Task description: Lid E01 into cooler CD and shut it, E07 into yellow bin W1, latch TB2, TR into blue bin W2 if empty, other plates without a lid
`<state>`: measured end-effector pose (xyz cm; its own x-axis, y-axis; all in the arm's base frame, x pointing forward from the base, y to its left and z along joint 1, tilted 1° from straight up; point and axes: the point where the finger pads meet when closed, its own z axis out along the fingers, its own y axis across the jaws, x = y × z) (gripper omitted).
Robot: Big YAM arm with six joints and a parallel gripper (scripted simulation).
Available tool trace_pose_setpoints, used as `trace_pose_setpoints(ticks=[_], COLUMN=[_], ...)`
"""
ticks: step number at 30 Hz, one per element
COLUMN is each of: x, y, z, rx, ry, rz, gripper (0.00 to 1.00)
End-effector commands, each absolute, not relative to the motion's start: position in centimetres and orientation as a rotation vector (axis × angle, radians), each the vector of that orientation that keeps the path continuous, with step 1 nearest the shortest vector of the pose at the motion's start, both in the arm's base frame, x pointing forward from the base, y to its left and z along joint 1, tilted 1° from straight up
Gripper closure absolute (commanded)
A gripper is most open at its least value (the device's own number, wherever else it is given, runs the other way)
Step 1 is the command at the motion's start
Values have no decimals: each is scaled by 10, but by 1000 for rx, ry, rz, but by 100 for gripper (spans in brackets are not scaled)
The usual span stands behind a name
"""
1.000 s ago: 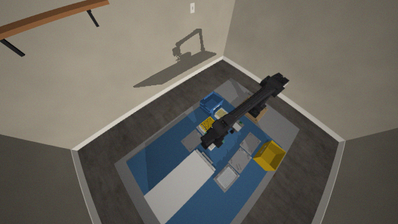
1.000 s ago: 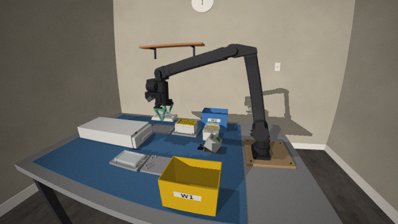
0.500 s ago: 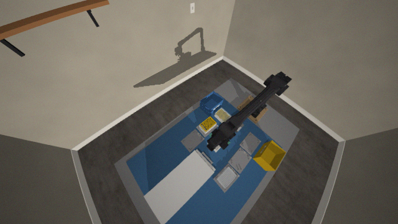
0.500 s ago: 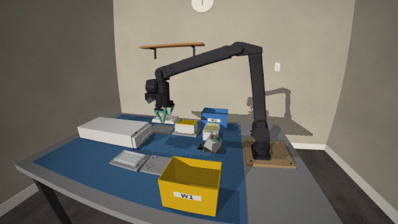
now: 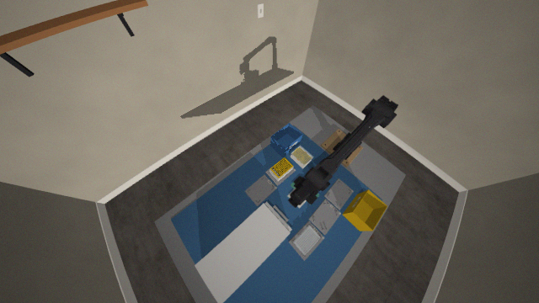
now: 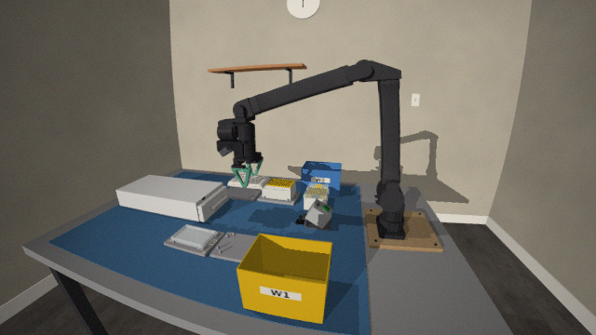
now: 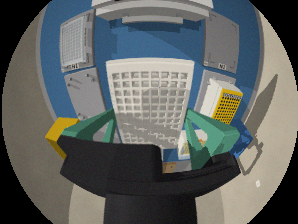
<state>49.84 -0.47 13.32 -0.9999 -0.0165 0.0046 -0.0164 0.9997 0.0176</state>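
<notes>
Top view: the black arm reaches out over the blue mat. Its gripper [image 5: 296, 198] hangs above the mat with a sliver of the white plate [image 5: 300, 204] showing under it. The yellow bin W1 [image 5: 365, 209] stands well apart from the gripper, off to its side, with grey nests between them.

Exterior view: the gripper [image 6: 247, 177] points straight down, well above the bench. Its green fingers [image 6: 238, 175] are clamped wide on the white plate [image 6: 243, 183], which is lifted and level. The yellow bin [image 6: 284, 279] is lower than the gripper and far out toward the bench's front edge.

Wrist view: the white plate [image 7: 152, 96], its grid of wells facing up, fills the gap in the gripper [image 7: 149, 129] and extends forward from it. A corner of the yellow bin [image 7: 56, 135] peeks out behind one finger, so the carry likely runs sideways, across the plate's length.
</notes>
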Motion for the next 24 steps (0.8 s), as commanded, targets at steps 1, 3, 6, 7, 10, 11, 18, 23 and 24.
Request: trace_pose_setpoints(ticks=[1, 3, 6, 7, 10, 11, 18, 23, 24], x=[498, 496, 492, 490, 485, 484, 475, 469, 467], y=[5, 9, 16, 18, 25, 27, 38, 49, 51], z=[151, 151, 151, 151, 151, 151, 150, 150, 150], rx=[0, 0, 0, 0, 0, 0, 0, 0, 0], ry=[-3183, -3187, -3188, -3188, -3187, -3186, -3180, -3186, -3186], rz=[-32, -33, -34, -35, -36, -36, -37, -40, -41], gripper=[100, 100, 100, 100, 100, 100, 100, 100, 100])
